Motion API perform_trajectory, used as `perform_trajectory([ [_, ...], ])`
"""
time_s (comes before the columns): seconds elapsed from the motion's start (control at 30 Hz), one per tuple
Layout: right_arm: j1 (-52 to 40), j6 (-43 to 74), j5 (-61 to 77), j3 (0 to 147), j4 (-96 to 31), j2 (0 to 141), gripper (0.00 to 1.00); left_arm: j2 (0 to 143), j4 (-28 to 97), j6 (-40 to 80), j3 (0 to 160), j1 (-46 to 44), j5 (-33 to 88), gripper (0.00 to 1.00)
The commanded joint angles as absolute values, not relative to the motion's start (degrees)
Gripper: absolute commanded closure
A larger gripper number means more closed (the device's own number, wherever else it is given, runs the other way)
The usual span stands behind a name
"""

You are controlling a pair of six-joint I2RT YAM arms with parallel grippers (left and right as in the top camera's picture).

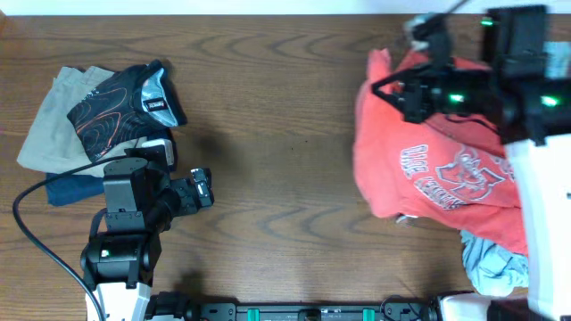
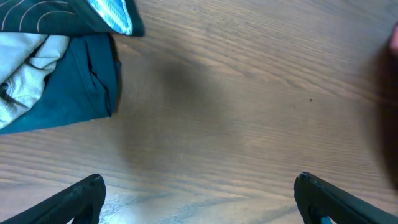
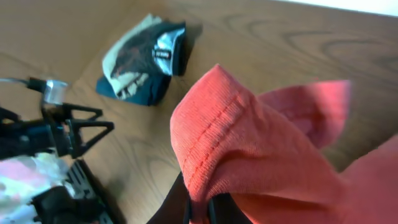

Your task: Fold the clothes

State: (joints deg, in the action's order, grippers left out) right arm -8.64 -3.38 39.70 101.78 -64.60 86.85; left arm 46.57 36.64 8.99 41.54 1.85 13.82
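Coral-red T-shirt (image 1: 428,178), one: crumpled at the right side of the wooden worktop (image 1: 277,98), print side up. It bears navy-and-white lettering and a crest set at a slant; the words are too small and creased to read. Its upper left edge is lifted, and the stitched hem is pinched in the right end effector (image 3: 199,211), whose fingers are clenched on the cloth.

Pale blue-grey shirt (image 1: 492,266), one: bunched at the near right edge, touching the red shirt's lower hem.

Left pile, three garments, well apart from the red shirt:
- a beige piece (image 1: 49,125);
- a black piece (image 1: 120,102) with red contour lines and a pale blue panel, lying on top; its small label (image 1: 156,104) has white writing, unreadable;
- a folded dark teal piece (image 1: 76,189) at the near side.

Left end effector (image 2: 199,183): released, fingers spread wide over bare wood just right of the teal piece, grasping nothing.
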Motion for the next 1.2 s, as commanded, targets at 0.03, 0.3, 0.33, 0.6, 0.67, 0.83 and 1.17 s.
perform_trajectory([
  [0.03,-13.7,-3.5,27.9,101.4,-63.9,91.4,0.44,46.6,36.6,8.9,42.8,2.1,14.5,0.02],
  [0.3,-11.3,14.4,-4.0,101.4,-72.0,93.2,0.01,46.6,36.6,10.7,42.8,2.1,14.8,0.02],
  [0.33,-10.4,14.8,-5.3,101.4,-73.1,93.0,0.01,46.7,36.7,11.8,42.8,2.1,16.0,0.02],
  [0.6,1.3,14.7,-4.4,101.4,-80.6,92.3,0.01,52.3,33.3,15.8,42.8,1.1,29.6,0.02],
  [0.67,4.1,14.7,-3.6,101.4,-82.0,92.3,0.01,55.4,32.7,19.1,42.8,-0.3,29.6,0.02],
  [0.83,9.2,14.5,-3.5,101.4,-85.0,92.3,0.01,64.4,29.5,22.9,42.8,-7.9,29.6,0.02],
  [1.17,12.2,14.0,-3.6,101.4,-87.4,92.3,0.01,84.5,9.8,35.0,42.8,-27.0,29.1,0.02],
])
